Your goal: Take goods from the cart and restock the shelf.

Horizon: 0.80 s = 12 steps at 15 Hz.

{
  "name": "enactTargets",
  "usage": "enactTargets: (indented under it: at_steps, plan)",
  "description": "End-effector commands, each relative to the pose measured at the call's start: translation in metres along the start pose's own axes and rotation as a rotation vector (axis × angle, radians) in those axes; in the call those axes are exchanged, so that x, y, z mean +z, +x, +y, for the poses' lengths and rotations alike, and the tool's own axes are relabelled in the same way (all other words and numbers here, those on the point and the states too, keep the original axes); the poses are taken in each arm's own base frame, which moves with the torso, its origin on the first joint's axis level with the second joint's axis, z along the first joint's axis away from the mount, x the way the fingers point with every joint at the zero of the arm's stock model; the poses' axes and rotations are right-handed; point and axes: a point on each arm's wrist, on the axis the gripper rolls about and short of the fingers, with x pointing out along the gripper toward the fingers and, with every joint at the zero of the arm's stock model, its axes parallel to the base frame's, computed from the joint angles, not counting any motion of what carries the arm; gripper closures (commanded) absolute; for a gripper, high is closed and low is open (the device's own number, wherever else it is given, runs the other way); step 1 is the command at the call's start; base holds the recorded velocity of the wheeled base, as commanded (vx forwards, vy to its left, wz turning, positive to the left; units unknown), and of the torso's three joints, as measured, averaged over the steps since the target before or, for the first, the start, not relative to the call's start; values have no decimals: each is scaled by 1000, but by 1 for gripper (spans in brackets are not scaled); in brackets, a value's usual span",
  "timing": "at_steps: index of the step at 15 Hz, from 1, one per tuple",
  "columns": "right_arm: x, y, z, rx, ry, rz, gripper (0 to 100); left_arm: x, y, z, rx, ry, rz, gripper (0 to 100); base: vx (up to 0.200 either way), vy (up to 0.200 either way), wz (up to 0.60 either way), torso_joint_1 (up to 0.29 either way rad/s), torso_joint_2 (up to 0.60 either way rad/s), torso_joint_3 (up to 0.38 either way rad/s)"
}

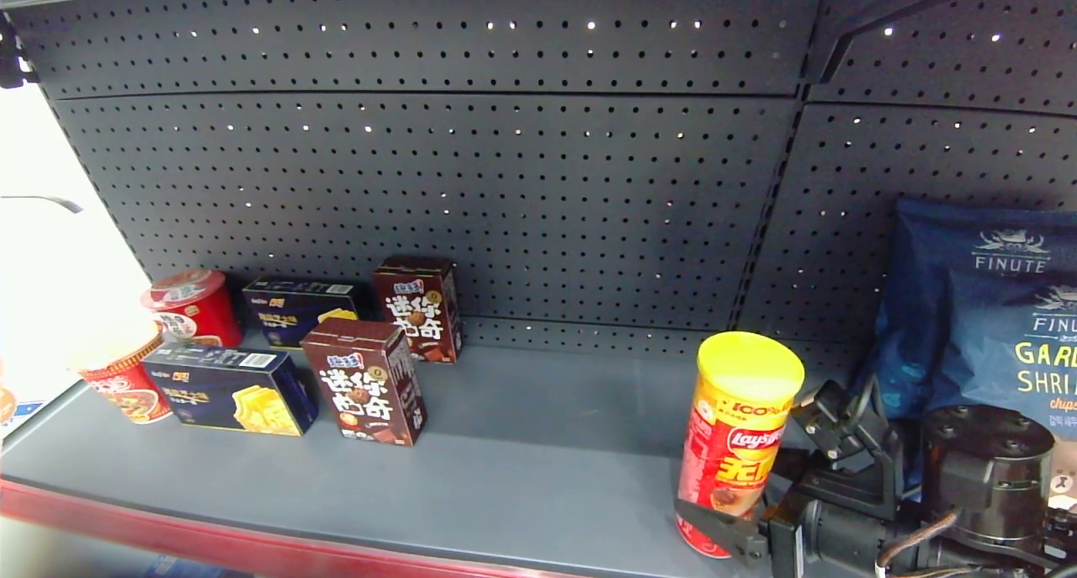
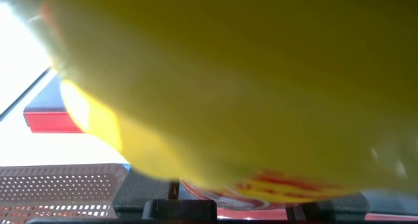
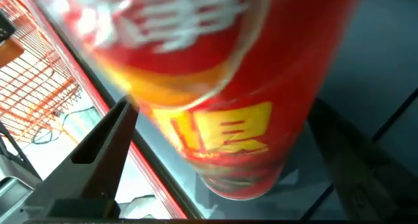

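Fingers (image 1: 719, 529) of the right tool (image 1: 749, 456) sit spread wide on either side of the can (image 1: 740, 426). They sit around its lower half, but the tool does not have the can in its grip. The can stands upright on the shelf (image 1: 538, 452), base down on the grey board near the front edge. In the wrist view one finger's tip meets the can's side. The other finger is blurred where it reaches the opposite side, and the can's top runs out of frame. The can's lid is yellow, and its label is red with yellow and white lettering and a round logo.

Just behind and to the right of the tool lean two blue bags (image 1: 984, 309) with pale and yellow print. They are cut off by the frame edge and partly hidden by the arm. Well to the tool's left stand two brown boxes (image 1: 366, 382) with white characters. Beyond them are two dark blue boxes (image 1: 231, 390), then two red cups (image 1: 192, 309), the nearer one washed out by glare. Behind all of it runs a pegboard (image 1: 505, 208). Past the shelf's red lip, an orange wire grid (image 3: 39, 100) shows.

At the left tool (image 2: 189, 209), a blurred yellow thing (image 2: 228, 74) lies close against the camera, with a red and yellow patch on it. The tool most likely grips it.
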Motion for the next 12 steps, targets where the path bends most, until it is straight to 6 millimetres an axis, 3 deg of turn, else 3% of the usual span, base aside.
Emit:
enactTargets:
  at_steps: [1, 12]
  plan:
    - [0, -2, 0, -10, -7, -4, 0, 1, -1, 0, 0, -1, -7, 100, 0, 0, 0, 0, 0, 0]
    - [-2, -11, 12, -14, -29, -8, 0, 0, -1, 0, -3, -1, -6, 100, 0, 0, 0, 0, 0, 0]
